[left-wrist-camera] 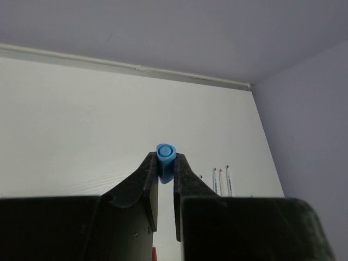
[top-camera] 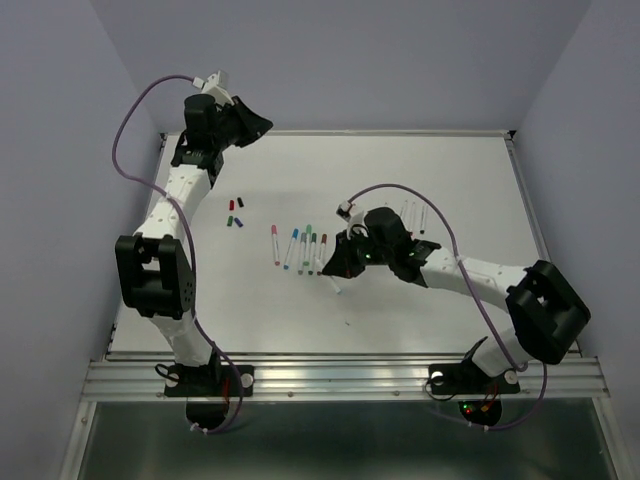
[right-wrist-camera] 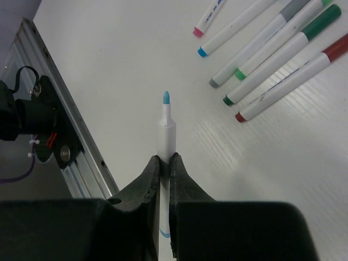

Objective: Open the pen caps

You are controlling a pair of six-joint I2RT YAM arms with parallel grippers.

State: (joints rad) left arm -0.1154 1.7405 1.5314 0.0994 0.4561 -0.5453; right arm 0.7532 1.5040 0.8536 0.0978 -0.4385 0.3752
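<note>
The left gripper [left-wrist-camera: 166, 165] clamps a blue pen cap [left-wrist-camera: 166, 150] high over the table's [top-camera: 450, 180] far left, while the right gripper [right-wrist-camera: 164, 162] pinches the uncapped blue-tipped pen [right-wrist-camera: 166, 129] near a row of capped pens [right-wrist-camera: 272, 51].

The left fingers [left-wrist-camera: 148, 175] hide half the cap [left-wrist-camera: 165, 152]. The right pincer [right-wrist-camera: 165, 159] covers much of its pen [right-wrist-camera: 166, 133]; beyond it, loose pens [right-wrist-camera: 283, 58] run off frame.
</note>
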